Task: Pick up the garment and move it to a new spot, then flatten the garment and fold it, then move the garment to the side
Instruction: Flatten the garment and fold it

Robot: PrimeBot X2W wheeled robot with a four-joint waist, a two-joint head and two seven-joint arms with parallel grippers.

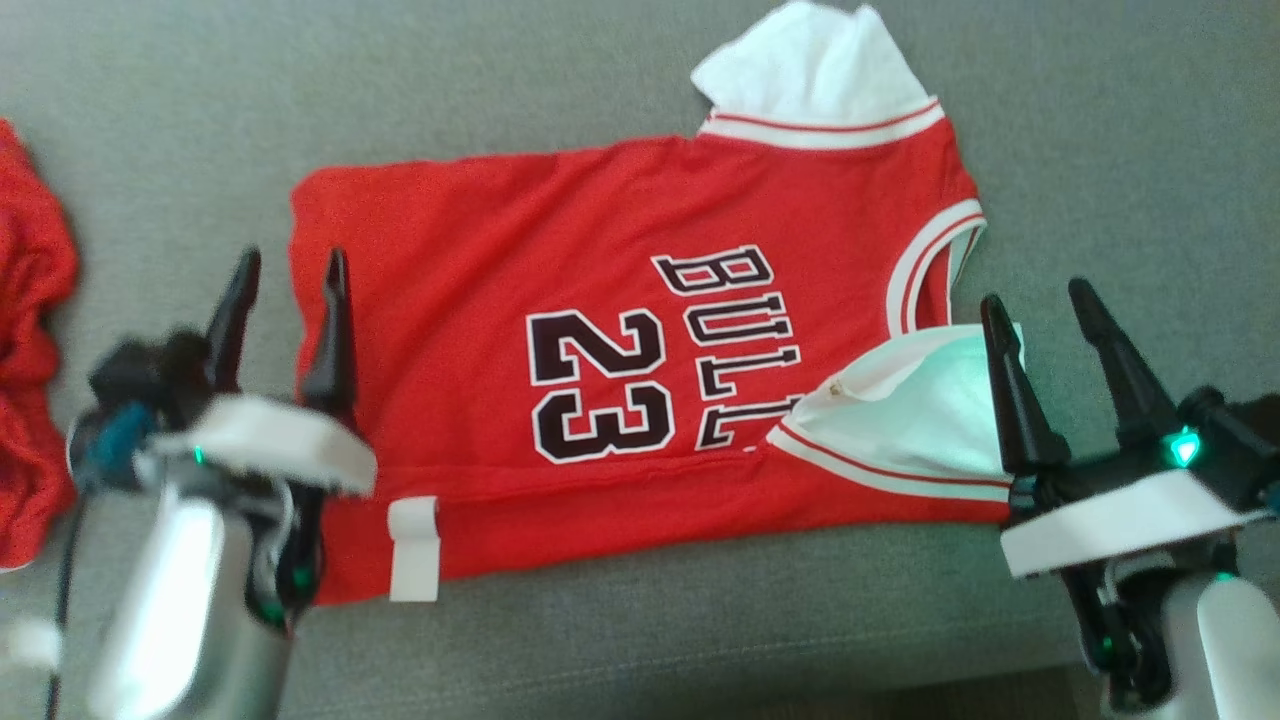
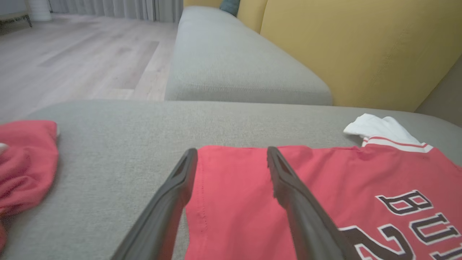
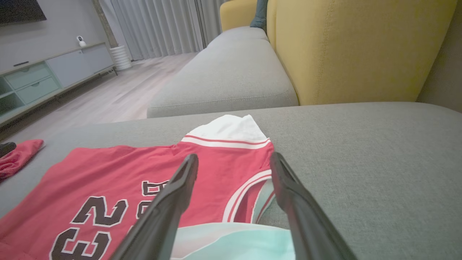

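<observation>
Reaching up from the lower left of the head view, the left gripper (image 1: 292,258) is spreading its jaws wide, holding nothing and straddling the hem of the red jersey (image 1: 600,300). At the lower right, the right gripper (image 1: 1036,295) is also gaping empty beside the turned-over white shoulder. The jersey is lying flat mid-frame on the grey cushion (image 1: 150,120). Another red cloth (image 1: 30,330) is bunching at the left edge.
</observation>
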